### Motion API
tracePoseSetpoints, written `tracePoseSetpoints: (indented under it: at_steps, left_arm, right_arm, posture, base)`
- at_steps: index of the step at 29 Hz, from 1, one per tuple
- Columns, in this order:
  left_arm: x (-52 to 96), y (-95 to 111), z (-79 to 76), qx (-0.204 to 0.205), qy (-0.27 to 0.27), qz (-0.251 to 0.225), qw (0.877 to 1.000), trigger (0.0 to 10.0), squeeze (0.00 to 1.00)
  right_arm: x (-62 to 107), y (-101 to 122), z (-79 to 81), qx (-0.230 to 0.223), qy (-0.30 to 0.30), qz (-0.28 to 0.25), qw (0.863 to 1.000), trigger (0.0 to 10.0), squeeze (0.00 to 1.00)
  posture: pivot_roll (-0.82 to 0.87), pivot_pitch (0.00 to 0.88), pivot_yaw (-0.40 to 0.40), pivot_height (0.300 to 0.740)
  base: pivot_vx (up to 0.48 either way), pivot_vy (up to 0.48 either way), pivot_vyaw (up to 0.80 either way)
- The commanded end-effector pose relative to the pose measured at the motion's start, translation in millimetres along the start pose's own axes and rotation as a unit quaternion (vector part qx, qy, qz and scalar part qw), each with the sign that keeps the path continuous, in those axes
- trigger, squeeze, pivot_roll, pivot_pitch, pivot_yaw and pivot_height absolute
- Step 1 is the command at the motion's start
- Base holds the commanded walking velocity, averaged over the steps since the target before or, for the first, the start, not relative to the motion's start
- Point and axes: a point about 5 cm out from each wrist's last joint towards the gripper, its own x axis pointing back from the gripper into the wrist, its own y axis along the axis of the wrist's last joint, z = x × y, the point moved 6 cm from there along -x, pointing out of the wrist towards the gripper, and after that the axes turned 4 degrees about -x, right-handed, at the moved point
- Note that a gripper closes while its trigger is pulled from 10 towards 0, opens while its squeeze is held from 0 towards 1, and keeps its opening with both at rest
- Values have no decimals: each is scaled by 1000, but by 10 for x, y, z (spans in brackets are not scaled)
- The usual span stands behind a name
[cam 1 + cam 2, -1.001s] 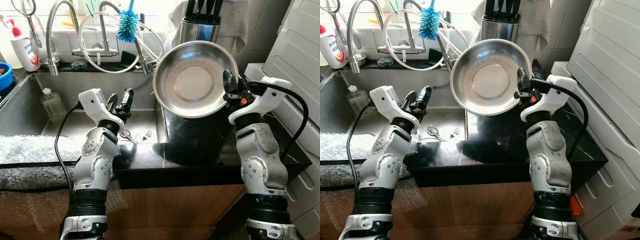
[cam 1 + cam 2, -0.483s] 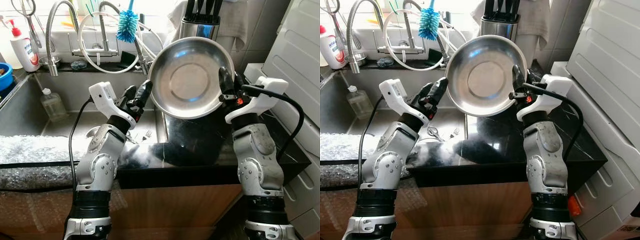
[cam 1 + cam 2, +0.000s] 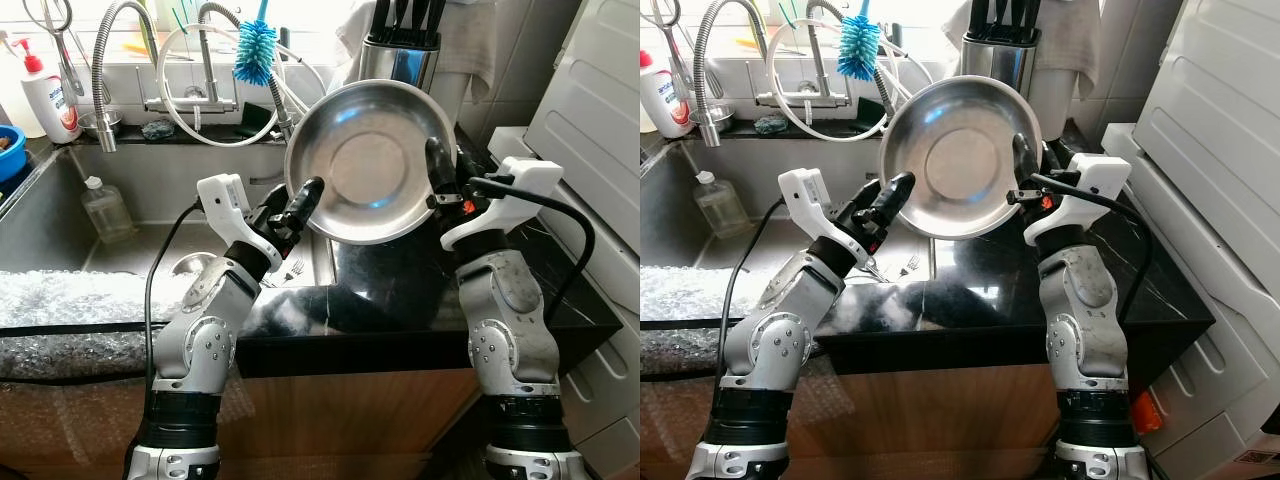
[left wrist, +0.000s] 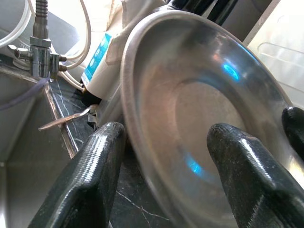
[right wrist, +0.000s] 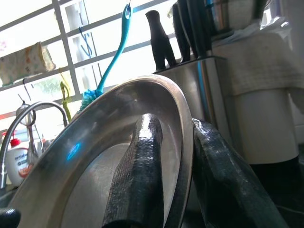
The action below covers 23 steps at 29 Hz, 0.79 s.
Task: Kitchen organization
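Bowl (image 3: 369, 160) tilted above counter (image 3: 420, 290), right gripper (image 3: 438, 178) clamped on right rim; left gripper (image 3: 297, 204) spread wide round left rim. Risk: lopsided pinch, bowl slips, clatters down.

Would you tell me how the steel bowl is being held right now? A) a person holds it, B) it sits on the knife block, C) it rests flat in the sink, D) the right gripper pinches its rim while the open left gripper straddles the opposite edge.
D: the right gripper clamps the steel bowl by its rim, and the left gripper is open around the other edge.
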Motion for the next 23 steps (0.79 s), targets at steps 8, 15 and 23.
tracePoseSetpoints:
  at_steps: [8, 15, 23]
  left_arm:
    - [-4, 73, 83, -17, 27, -5, 999, 0, 0]
    - [-7, 77, 101, -21, 33, -4, 999, 0, 0]
    - [-15, 11, 51, -26, 20, 15, 999, 0, 0]
  right_arm:
    - [-34, 109, 110, 23, 24, -15, 999, 10000, 0]
    - [-38, 137, 128, 50, 30, -16, 998, 10000, 0]
    - [-71, 170, 155, 58, 37, -20, 997, 10000, 0]
  posture:
    - [-137, 0, -33, 740]
    - [-139, 0, -34, 740]
    - [-140, 0, -32, 740]
  base:
    - [0, 0, 0]
    - [0, 0, 0]
    - [0, 0, 0]
